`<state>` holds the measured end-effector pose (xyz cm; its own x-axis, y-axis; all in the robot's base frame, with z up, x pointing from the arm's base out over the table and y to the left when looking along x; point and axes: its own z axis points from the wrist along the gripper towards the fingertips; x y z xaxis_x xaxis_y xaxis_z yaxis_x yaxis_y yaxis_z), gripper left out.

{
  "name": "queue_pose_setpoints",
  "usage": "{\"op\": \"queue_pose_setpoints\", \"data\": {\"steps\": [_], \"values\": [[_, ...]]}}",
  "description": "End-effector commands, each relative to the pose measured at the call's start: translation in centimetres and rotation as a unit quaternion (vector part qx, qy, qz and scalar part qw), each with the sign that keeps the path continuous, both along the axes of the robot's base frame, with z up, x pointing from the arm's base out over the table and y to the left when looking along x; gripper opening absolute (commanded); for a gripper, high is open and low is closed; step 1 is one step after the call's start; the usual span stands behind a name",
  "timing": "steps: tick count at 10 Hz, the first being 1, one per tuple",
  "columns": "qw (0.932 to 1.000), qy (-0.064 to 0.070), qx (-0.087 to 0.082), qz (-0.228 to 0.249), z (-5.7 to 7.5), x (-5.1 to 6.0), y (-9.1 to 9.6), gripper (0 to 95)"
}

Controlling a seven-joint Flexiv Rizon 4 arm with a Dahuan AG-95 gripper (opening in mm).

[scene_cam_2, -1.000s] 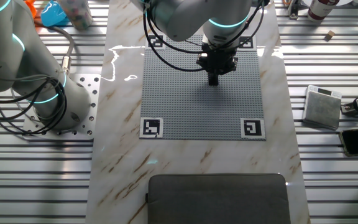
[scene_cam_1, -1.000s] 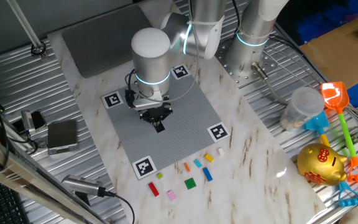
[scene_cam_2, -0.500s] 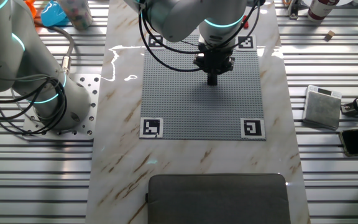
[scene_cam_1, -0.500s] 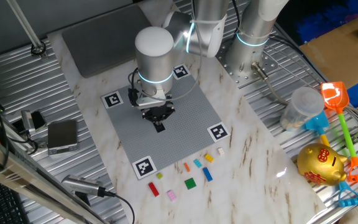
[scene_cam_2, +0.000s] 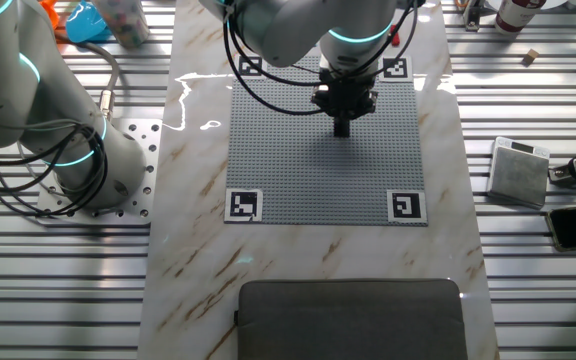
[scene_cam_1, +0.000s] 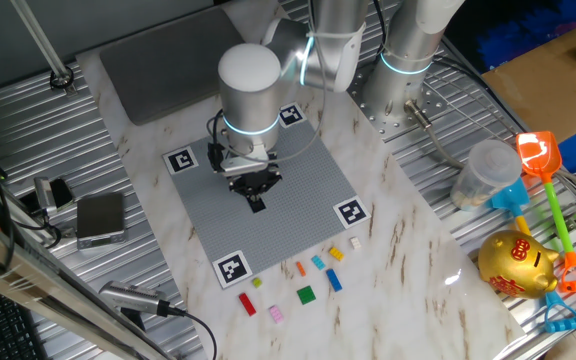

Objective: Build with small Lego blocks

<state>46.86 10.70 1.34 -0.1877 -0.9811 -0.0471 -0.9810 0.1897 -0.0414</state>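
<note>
Several small Lego blocks lie loose on the marble near the plate's front edge in one fixed view: red, pink, green, orange, blue, yellow and whitish. My gripper points straight down over the middle of the grey studded plate. Its fingers are closed with no brick between them, just at the plate's surface. In the other fixed view the gripper is over the plate's far half; the red loose block shows at the top of that view.
A second arm's base stands behind the plate. A dark grey pad lies at the far left. A grey box sits left of the table. A plastic cup, toy spade and gold piggy bank are at the right.
The gripper shifted slightly along the plate between one second and half a second ago, then stayed still. The loose blocks have not moved.
</note>
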Motion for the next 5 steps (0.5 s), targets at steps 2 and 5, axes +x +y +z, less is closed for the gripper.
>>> {"op": "queue_pose_setpoints", "data": {"steps": [2,5], "values": [[0.9998,-0.003,0.0,0.018,-0.9,0.34,0.06,0.0],[0.9996,-0.004,0.0,0.027,-0.96,0.36,0.21,0.0]]}}
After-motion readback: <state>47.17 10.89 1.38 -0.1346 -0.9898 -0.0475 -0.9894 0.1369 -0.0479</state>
